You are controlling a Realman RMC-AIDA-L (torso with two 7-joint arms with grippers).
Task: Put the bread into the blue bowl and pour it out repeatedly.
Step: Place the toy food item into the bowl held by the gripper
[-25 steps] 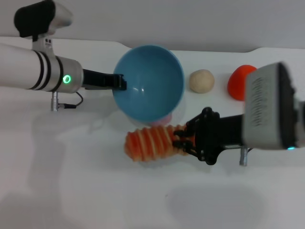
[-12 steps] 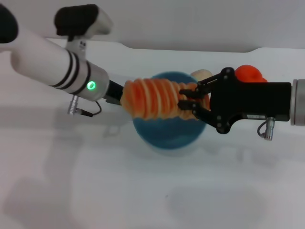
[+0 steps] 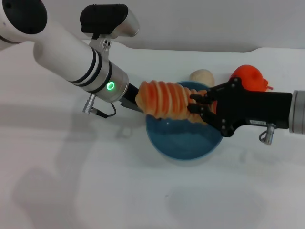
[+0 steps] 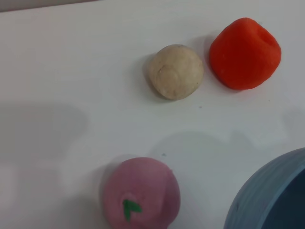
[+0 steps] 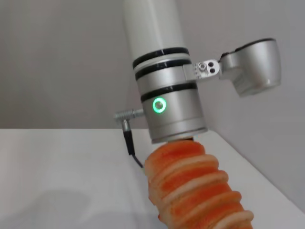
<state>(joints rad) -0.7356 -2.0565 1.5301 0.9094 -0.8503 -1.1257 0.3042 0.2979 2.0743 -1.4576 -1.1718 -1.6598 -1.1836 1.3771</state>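
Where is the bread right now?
In the head view, the bread is held by the right gripper over the blue bowl, near centre.

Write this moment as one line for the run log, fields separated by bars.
right pincer: shut on bread | bread: held over blue bowl | left pincer: at bowl rim, grip hidden | bowl: held above table

Bread [image 3: 167, 99] and both arms blocked the blue bowl [image 3: 183, 143] from above. Beige ball [image 3: 201, 76] and orange fruit [image 3: 249, 78] crowded its far side. Near table [image 3: 143, 195] lay open.
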